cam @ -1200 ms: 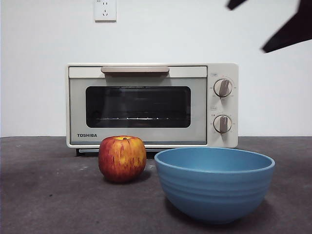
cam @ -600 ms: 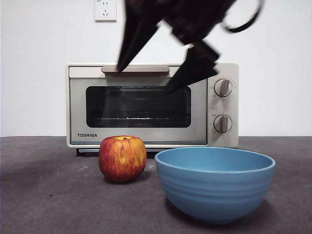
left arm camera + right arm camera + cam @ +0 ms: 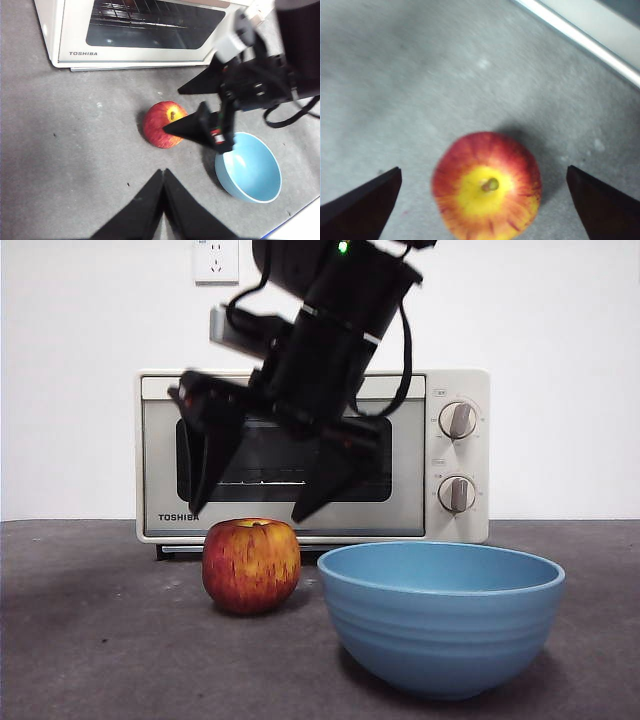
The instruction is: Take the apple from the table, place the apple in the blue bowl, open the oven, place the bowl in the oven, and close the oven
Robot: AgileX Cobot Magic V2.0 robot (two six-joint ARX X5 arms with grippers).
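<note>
Since a second ago, the right hand (image 3: 258, 502) has swung in from the upper right corner and is now hanging just above the apple (image 3: 251, 565), its jaws spread wide to either side of the fruit and not touching it. The left hand (image 3: 163, 172) is waiting high over the near counter (image 3: 100, 640) with its jaws pressed together, empty. Going left to right: the apple is sitting on the counter, left of centre and just in front of the oven (image 3: 312, 455); the bowl (image 3: 441, 615) is standing empty just right of it and nearer. The oven door is shut. Nothing is finished yet: grasping the apple looks to be the step in hand, and every later step remains.
</note>
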